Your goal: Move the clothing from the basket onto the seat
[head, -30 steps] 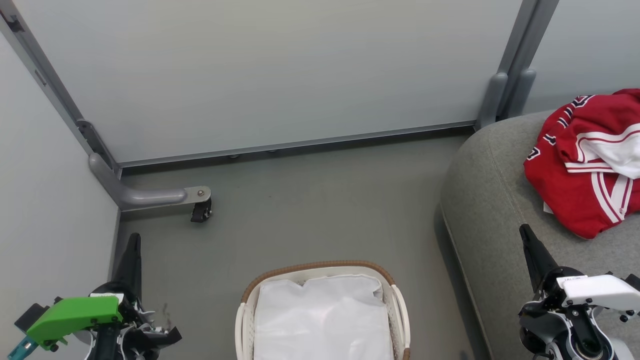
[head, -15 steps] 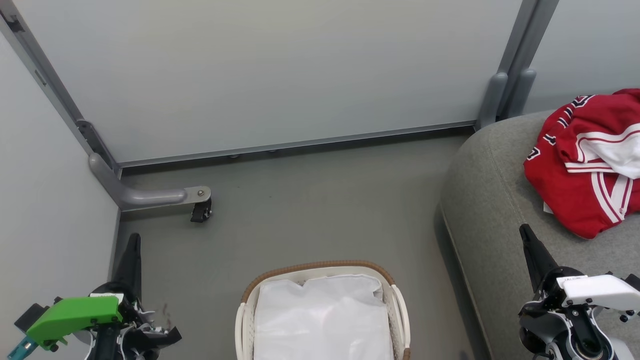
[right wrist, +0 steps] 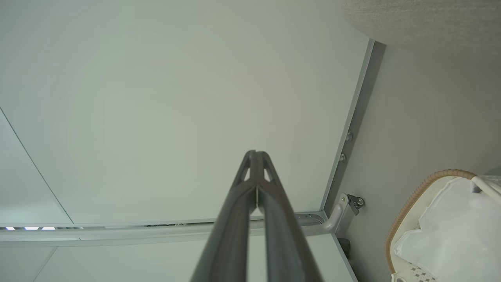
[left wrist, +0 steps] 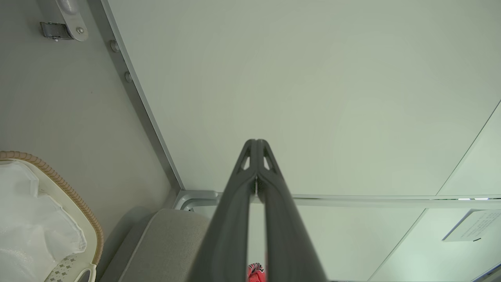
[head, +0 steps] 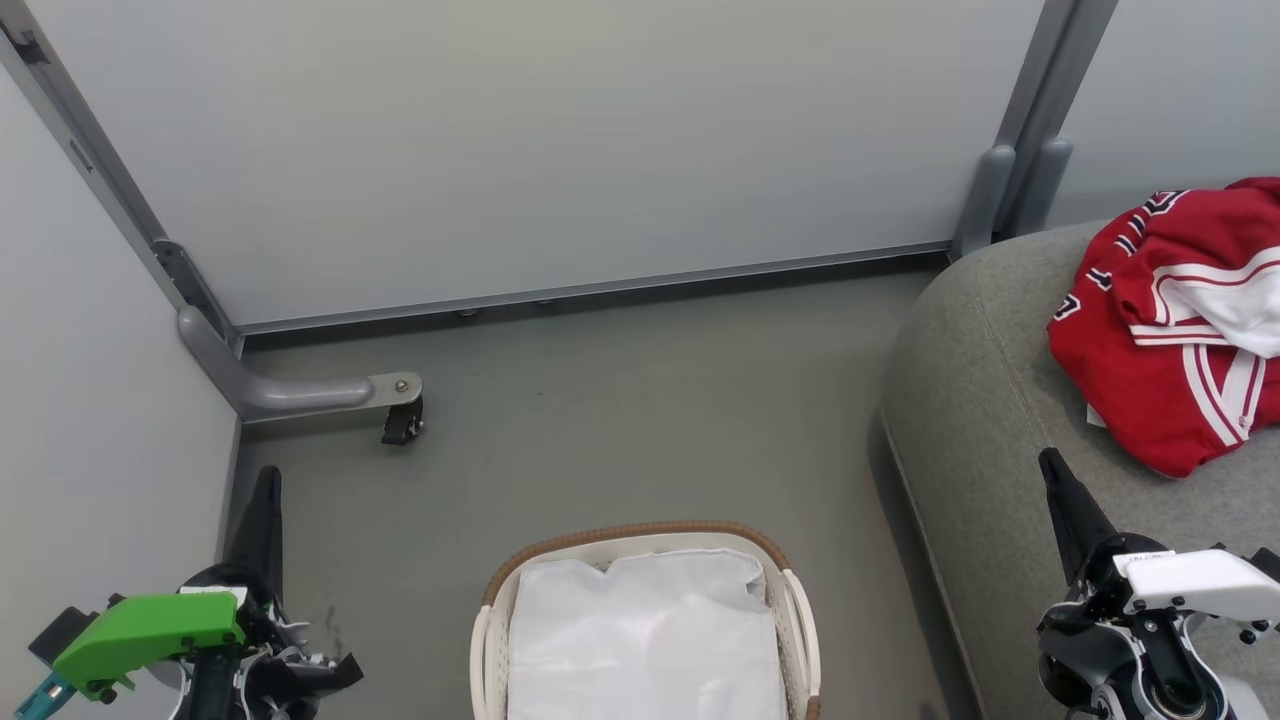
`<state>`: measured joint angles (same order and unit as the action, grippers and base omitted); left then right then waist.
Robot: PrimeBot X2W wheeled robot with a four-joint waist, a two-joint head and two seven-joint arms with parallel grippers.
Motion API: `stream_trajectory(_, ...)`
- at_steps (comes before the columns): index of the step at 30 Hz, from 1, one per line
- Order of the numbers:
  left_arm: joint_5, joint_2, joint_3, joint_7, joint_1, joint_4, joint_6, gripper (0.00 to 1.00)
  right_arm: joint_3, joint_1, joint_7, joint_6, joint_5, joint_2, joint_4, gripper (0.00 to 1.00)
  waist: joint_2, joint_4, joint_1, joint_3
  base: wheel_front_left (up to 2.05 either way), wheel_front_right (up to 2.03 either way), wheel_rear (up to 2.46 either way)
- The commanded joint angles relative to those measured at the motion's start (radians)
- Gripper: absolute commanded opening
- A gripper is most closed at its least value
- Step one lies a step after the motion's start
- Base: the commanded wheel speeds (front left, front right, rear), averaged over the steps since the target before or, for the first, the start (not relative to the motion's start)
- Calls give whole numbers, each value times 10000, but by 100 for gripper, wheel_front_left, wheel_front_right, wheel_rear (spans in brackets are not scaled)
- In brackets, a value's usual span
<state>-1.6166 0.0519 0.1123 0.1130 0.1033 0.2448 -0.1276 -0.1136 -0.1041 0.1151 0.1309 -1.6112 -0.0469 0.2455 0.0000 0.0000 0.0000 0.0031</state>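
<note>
Red clothing (head: 1180,320) with white stripes and dark lettering lies bunched on the grey seat (head: 985,420) at the right. A sliver of it (left wrist: 255,272) shows between the fingers in the left wrist view. The white basket (head: 640,540) with a brown woven rim stands on the floor at bottom centre and holds a plain white sheet (head: 645,640). My left gripper (head: 266,475) is shut and empty at the lower left, well left of the basket. My right gripper (head: 1048,458) is shut and empty over the seat's front edge, below the clothing.
Pale partition panels (head: 560,140) close off the back and left. A grey panel foot with a castor (head: 400,420) juts onto the floor at the back left. Open grey floor (head: 640,400) lies between the basket, the panels and the seat.
</note>
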Motion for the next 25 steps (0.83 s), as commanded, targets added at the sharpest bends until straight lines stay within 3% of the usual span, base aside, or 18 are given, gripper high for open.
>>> stream_trajectory(1,51,-1,31,35,107,-11,-57,0,-21,-76,12,-3,-36,-63,-31,0,0,0,0,0,0,0,0)
stream_trajectory(25,59,-5,38,45,109,-11,-57,0,-21,-76,12,-3,-36,-64,-31,0,0,0,0,0,0,0,0)
